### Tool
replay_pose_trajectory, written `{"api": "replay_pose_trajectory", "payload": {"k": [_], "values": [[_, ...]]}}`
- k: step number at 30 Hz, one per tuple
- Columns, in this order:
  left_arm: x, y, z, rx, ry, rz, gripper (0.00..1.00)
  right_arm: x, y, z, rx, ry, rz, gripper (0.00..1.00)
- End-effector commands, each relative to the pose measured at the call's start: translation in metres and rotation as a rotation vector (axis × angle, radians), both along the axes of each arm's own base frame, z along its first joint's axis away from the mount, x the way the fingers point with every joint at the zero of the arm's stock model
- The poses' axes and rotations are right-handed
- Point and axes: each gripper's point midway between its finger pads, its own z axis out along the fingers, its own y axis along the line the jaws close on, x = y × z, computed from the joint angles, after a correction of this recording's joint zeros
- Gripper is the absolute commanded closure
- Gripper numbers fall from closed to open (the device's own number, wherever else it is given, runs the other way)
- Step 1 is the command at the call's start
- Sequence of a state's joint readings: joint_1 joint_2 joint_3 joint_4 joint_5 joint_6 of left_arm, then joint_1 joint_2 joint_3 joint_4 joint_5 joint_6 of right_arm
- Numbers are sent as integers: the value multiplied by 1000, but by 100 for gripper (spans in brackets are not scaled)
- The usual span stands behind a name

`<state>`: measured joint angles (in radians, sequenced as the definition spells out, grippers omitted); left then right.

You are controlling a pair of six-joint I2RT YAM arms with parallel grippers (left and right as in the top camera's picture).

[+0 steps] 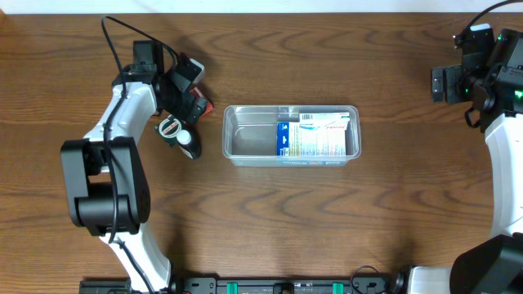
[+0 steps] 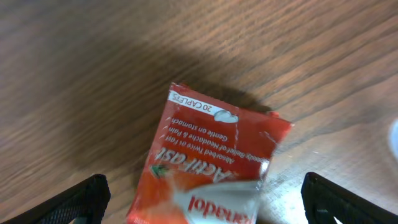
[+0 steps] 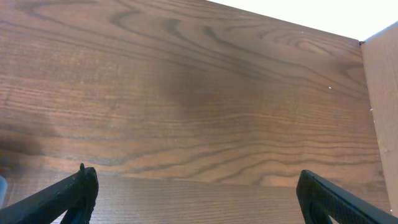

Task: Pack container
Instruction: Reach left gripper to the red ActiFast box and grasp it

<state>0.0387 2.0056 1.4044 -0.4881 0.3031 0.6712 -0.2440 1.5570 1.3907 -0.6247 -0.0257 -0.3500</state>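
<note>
Container (image 1: 249, 137) sits mid-table with a blue and white box (image 1: 315, 135) in its right half; the red packet is not picked up yet.
My left hand (image 2: 208, 205) is open wide over the red Panadol packet (image 2: 211, 149), which lies flat on the table (image 1: 327, 229). I think the thin, slick packet could slip out or just get pushed along. The small bottle (image 1: 186, 140) nearby could get knocked. My right hand (image 3: 199, 199) is open wide too, far off.

The clear container (image 1: 248, 135) holds a printed box (image 1: 315, 137) in its right half.
</note>
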Motion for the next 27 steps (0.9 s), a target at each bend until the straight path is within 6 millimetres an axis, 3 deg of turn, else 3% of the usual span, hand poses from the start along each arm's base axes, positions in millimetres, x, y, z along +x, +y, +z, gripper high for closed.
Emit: {"api": "replay_pose_trajectory", "payload": {"k": [1,14,27], "values": [[6,4,-5,24,-12,-27,1,1,-3,-1,10,0,-14,1],[9,8,-13,46,-14,-31,0,1,-3,-1,10,0,-14,1],[5,7,-24,43,16,-34,9,1,-3,-1,10,0,-14,1]]}}
